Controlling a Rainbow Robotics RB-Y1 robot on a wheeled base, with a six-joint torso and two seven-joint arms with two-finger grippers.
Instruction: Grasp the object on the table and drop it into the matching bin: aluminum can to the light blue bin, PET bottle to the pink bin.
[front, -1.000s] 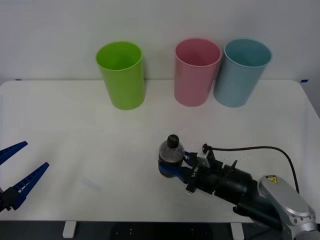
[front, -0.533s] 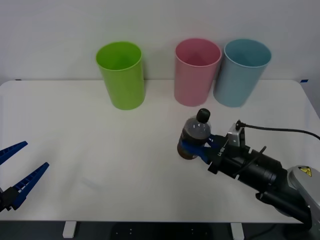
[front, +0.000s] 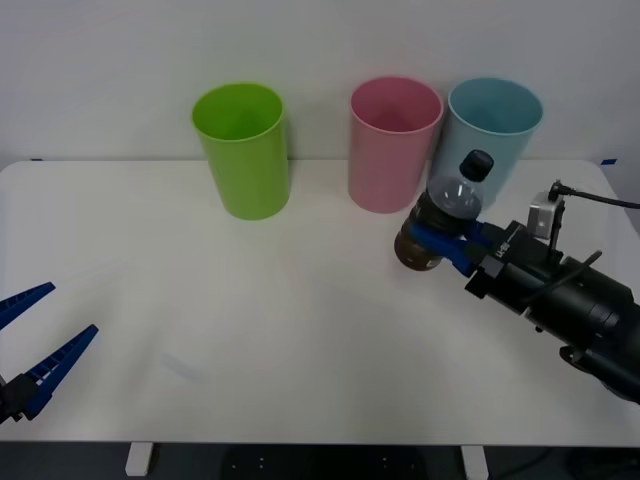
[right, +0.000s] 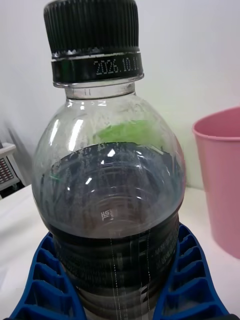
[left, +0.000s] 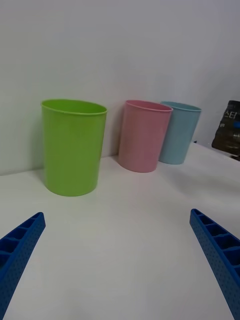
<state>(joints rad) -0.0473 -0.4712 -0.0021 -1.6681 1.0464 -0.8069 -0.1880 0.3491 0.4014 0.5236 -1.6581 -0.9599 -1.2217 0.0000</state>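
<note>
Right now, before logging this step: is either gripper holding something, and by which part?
The right gripper holds the PET bottle by its dark lower body, blue fingers on both sides, cap up. The left gripper is open and holds nothing.

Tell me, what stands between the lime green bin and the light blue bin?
The pink bin stands between the lime green bin and light blue bin, as the front view shows.

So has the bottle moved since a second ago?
Yes. The bottle, held in the right gripper, has risen off the table and moved toward the pink bin.
</note>
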